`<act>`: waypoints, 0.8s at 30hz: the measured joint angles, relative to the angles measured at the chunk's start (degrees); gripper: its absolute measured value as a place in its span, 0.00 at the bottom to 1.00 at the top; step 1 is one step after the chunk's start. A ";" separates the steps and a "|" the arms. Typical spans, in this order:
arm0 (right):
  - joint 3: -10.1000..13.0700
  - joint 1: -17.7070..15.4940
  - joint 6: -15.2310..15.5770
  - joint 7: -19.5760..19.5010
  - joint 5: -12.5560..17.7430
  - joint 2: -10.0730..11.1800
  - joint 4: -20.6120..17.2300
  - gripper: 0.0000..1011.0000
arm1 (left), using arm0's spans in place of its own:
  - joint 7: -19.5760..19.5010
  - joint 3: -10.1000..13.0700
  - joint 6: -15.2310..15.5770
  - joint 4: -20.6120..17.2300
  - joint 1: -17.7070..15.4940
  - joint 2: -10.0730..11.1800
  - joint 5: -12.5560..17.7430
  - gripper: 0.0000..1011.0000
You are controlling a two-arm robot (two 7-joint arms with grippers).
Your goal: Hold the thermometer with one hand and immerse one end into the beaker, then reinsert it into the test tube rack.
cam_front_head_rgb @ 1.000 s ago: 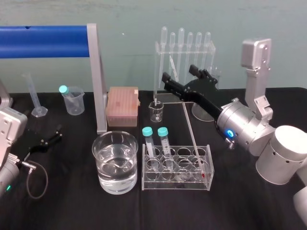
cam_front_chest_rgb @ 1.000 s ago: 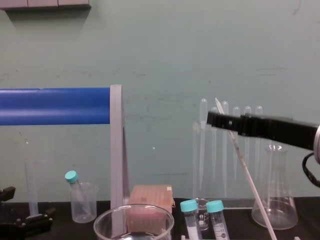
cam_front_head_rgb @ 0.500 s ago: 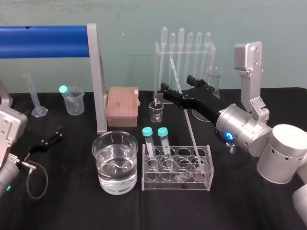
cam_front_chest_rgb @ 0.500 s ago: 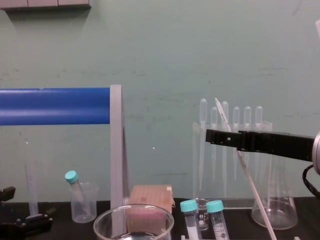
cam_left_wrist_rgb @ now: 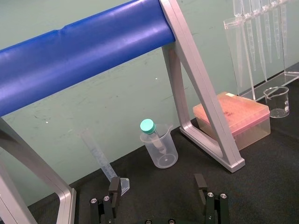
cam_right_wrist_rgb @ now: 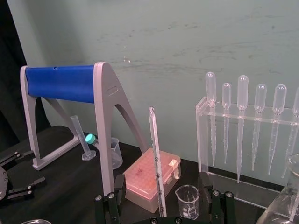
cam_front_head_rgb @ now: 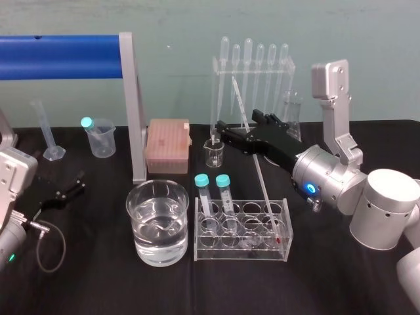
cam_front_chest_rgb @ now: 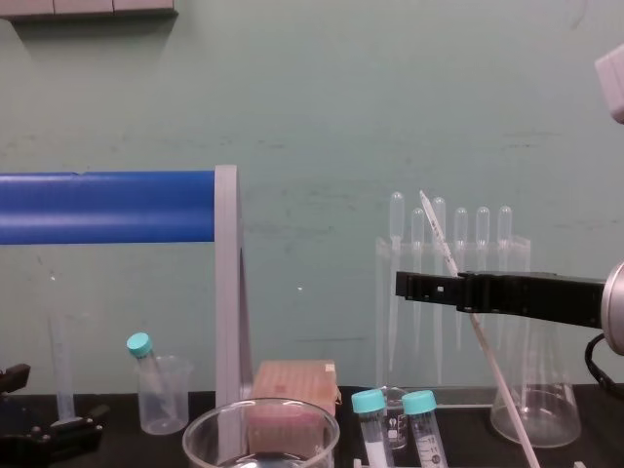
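Both open: left end effector [cam_left_wrist_rgb: 157, 183] parked, right end effector [cam_front_head_rgb: 237, 123] now lower, astride the thermometer [cam_front_head_rgb: 263, 184].

Clear glossy glass forms the beaker [cam_front_head_rgb: 141, 220]; the thermometer [cam_front_head_rgb: 263, 190] is smooth whitish glass; the rack [cam_front_head_rgb: 223, 253] is transparent plastic on a matt black desk [cam_front_head_rgb: 92, 282].

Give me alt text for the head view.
The open right gripper straddles the thermometer, which leans in the rack, red tip down. The beaker stands left of the rack; the left gripper rests open at far left.
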 joint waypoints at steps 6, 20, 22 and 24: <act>0.00 0.06 0.03 0.17 -0.14 -0.05 0.14 0.99 | 0.00 0.00 0.00 0.00 0.00 0.00 0.00 1.00; -0.03 -0.02 -0.06 0.07 -0.05 0.02 -0.02 0.99 | 0.00 0.00 0.00 0.00 0.00 0.00 0.00 1.00; -0.02 -0.03 -0.07 0.06 -0.04 0.03 -0.03 0.99 | 0.00 0.00 0.00 0.00 0.00 0.00 0.00 1.00; -0.03 -0.03 -0.08 0.04 -0.03 0.04 -0.05 0.98 | 0.00 0.00 0.00 0.00 0.00 0.00 0.00 1.00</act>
